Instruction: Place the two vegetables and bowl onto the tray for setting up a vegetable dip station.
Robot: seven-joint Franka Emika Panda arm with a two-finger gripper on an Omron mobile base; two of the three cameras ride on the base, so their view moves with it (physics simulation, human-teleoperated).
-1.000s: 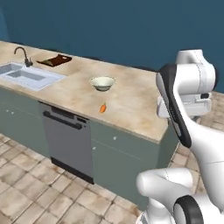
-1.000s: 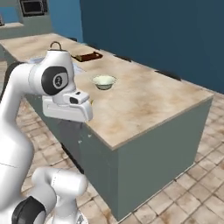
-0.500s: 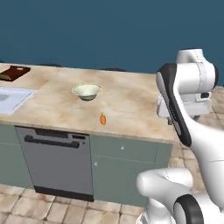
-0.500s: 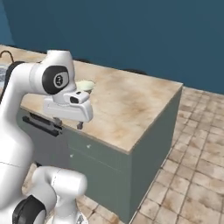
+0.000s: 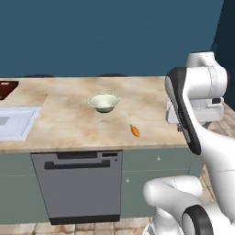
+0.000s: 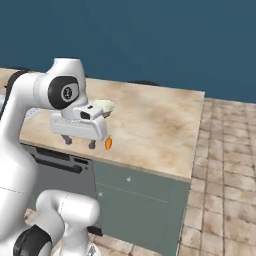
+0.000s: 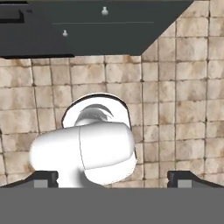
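Tray (image 5: 7, 88) cut off at frame edge; end effector (image 6: 79, 142) wide, empty, above floor; bowl (image 6: 103, 106) in full view.

Glossy ceramic bowl (image 5: 103, 102) on a matt, mottled stone counter (image 5: 69, 121).

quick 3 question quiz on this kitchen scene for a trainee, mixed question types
1. True or false: the bowl sits on the tray.
2. Multiple choice: the carrot piece lies (a) inside the bowl, (b) on the counter near its front edge, (c) in the sink.
3. Short answer: is the gripper holding anything?

Key
1. False: the bowl stands on the counter, well apart from the tray at the far left.
2. b
3. No: it is open and empty, in front of the counter.
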